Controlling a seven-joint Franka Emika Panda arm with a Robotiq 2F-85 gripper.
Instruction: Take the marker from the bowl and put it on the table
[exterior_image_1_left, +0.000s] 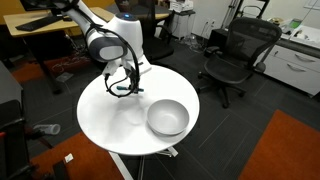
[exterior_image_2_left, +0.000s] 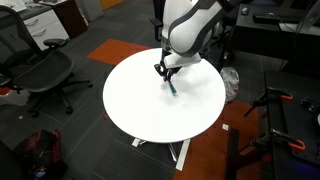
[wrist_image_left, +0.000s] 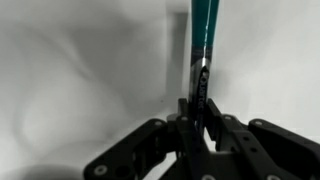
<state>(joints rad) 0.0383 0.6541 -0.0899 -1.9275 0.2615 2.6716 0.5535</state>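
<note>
My gripper (exterior_image_1_left: 124, 82) is shut on the marker (wrist_image_left: 205, 35), a slim stick with teal ends and a dark middle. In the wrist view the fingers (wrist_image_left: 197, 108) clamp its dark middle and one teal end points away over the white table top. In an exterior view the marker (exterior_image_2_left: 173, 87) hangs from the gripper (exterior_image_2_left: 167, 74) low over the table (exterior_image_2_left: 140, 105); I cannot tell if it touches. The matte whitish bowl (exterior_image_1_left: 167, 117) stands empty on the table (exterior_image_1_left: 105, 115), well apart from the gripper. The bowl does not show in the other exterior view.
A black office chair (exterior_image_1_left: 238, 55) stands beyond the table, and another (exterior_image_2_left: 35, 65) beside it. Wooden desks (exterior_image_1_left: 45, 30) are at the back. A black stand with red clamps (exterior_image_2_left: 280, 110) is on the floor near the table's edge.
</note>
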